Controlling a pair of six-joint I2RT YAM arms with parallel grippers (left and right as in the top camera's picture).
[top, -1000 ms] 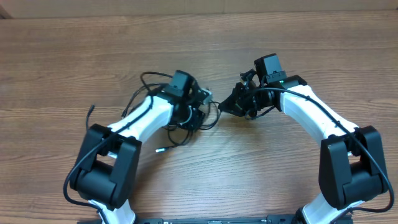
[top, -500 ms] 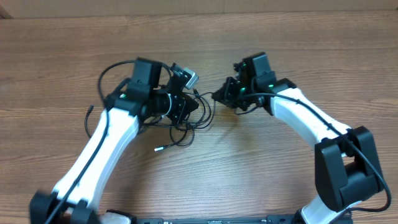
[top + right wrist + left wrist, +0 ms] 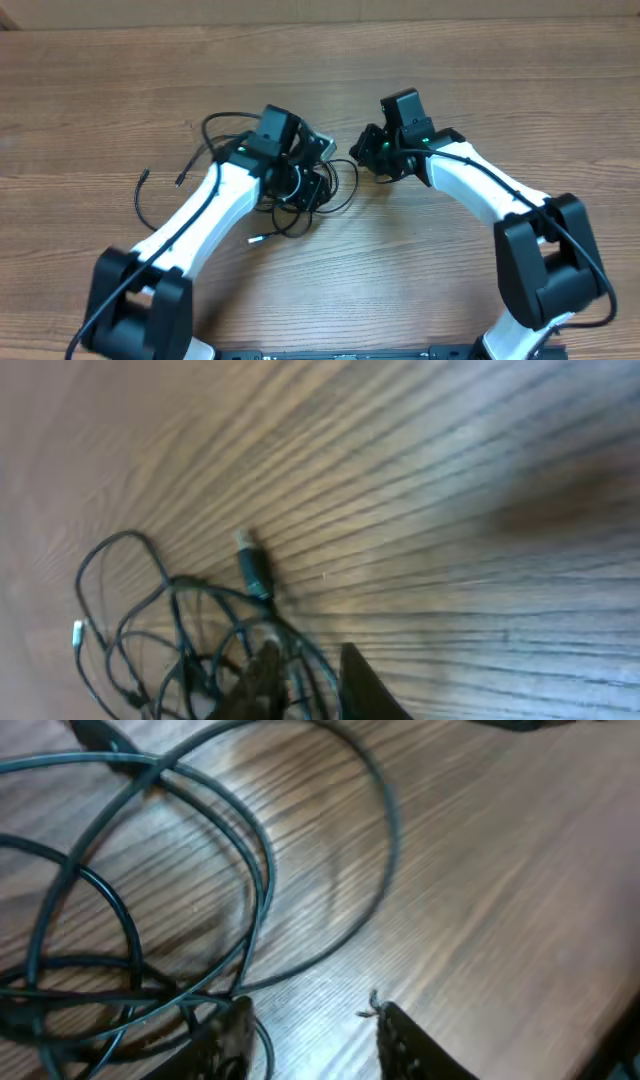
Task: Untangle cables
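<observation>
Cables [image 3: 297,205] are sprawling center-left on the table [image 3: 480,70], with the left arm [image 3: 200,215] crossing over them. Right gripper [image 3: 362,150] is crowding just beside the tangle's right edge. Far strip and near-middle wood are lying bare, giving passing room.
</observation>
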